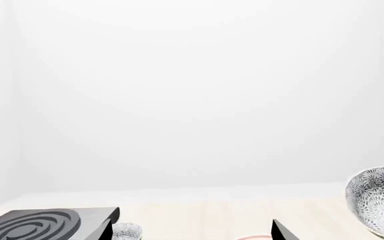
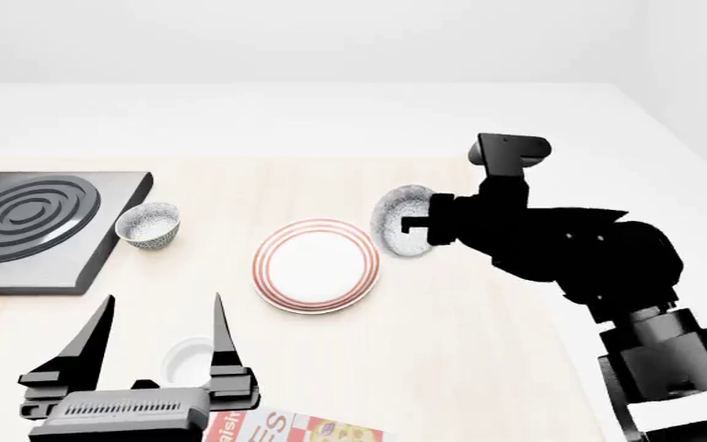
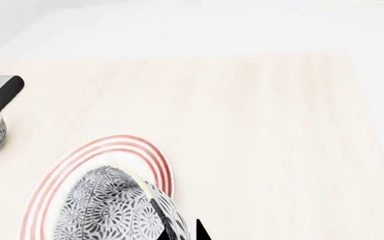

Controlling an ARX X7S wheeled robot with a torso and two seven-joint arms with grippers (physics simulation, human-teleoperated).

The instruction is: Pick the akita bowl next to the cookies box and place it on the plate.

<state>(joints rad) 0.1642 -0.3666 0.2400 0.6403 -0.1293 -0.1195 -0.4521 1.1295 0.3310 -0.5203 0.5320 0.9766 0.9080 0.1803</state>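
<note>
The akita bowl (image 2: 398,217), white with a grey-black pattern, hangs tipped on its side in the air just beyond the right edge of the plate (image 2: 270,269). My right gripper (image 2: 423,226) is shut on its rim. In the right wrist view the akita bowl (image 3: 108,210) covers part of the red-ringed plate (image 3: 115,145), and the right gripper (image 3: 180,232) pinches the bowl's wall. My left gripper (image 2: 163,300) stands open near the table's front, with nothing between its fingers. The cookies box (image 2: 298,428) shows only as a red corner at the bottom edge.
A second patterned bowl (image 2: 148,225) stands beside the black stove burner (image 2: 34,226) at the left. A small plain white cup (image 2: 188,359) sits just past the left gripper's fingers. The table ends at a white floor behind and to the right.
</note>
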